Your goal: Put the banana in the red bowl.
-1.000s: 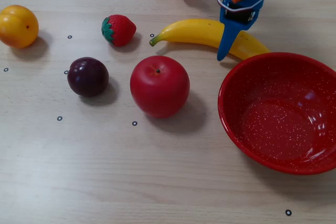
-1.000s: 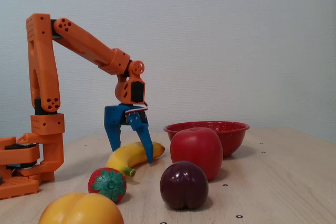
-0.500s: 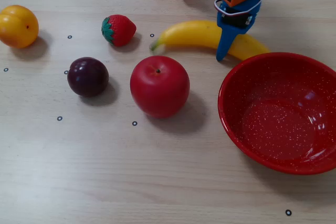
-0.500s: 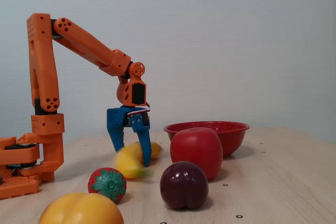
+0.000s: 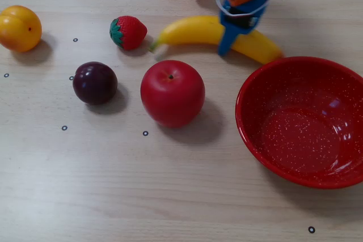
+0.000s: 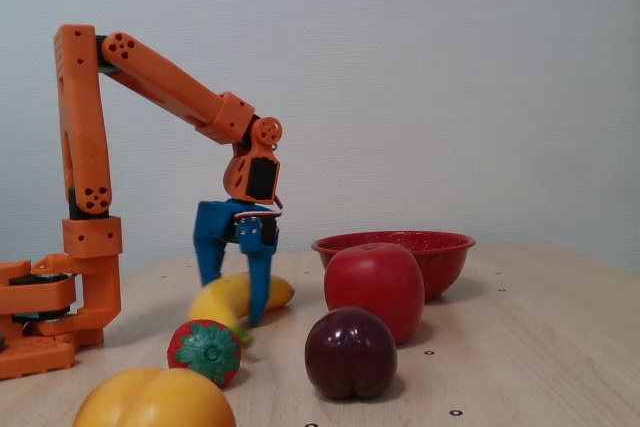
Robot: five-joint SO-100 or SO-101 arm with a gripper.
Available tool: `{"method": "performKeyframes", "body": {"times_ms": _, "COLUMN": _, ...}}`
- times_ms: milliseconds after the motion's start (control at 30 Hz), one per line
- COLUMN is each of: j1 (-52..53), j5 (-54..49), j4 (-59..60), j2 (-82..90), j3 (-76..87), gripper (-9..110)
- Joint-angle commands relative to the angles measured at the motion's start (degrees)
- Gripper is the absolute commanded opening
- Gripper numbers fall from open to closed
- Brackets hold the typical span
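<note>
Here you see one banana [image 5: 198, 30], one red bowl [image 5: 303, 120], one apple [image 5: 172, 93], one plum [image 5: 95, 83], one strawberry [image 5: 128, 32] and one yellow-orange fruit [image 5: 20, 28] on the table [image 5: 113, 185], with small black ring marks [image 5: 64, 128] scattered over the wood. No brand, label or writing can be read anywhere.

Your gripper [image 6: 233, 297] has its blue jaws straddling the middle of the banana, clenched around it, one finger on each side in both fixed views. The banana lies low at the fingertips; whether it touches the table cannot be told. In the downward fixed view the bowl is right of and nearer than the gripper, the strawberry is left, and the apple is left and nearer.

Compared with a second ago, gripper and banana have shifted left together, so the green stem tip now lies closer to the strawberry and the banana's other end sits farther from the bowl rim.
</note>
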Motion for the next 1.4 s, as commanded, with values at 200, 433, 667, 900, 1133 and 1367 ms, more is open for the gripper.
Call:
{"method": "performKeyframes", "body": {"times_ms": 200, "j1": -2.8, "j5": 0.4, "j4": 14.8, "j2": 14.1, "j3": -10.6, "gripper": 0}}
{"method": "performKeyframes", "body": {"times_ms": 433, "j1": -2.4, "j5": 1.7, "j4": 29.5, "j2": 18.0, "j3": -31.4, "gripper": 0}}
{"method": "performKeyframes", "body": {"times_ms": 667, "j1": -0.4, "j5": 5.4, "j4": 32.9, "j2": 11.4, "j3": -62.2, "gripper": 0}}
{"method": "performKeyframes", "body": {"times_ms": 900, "j1": 1.8, "j5": 10.4, "j4": 22.9, "j2": -3.2, "j3": -80.3, "gripper": 0}}
{"method": "performKeyframes", "body": {"times_ms": 1133, "j1": 3.3, "j5": 12.1, "j4": 11.3, "j2": -16.1, "j3": -83.6, "gripper": 0}}
{"method": "performKeyframes", "body": {"times_ms": 1367, "j1": 5.3, "j5": 19.7, "j4": 2.8, "j2": -27.7, "j3": -86.7, "gripper": 0}}
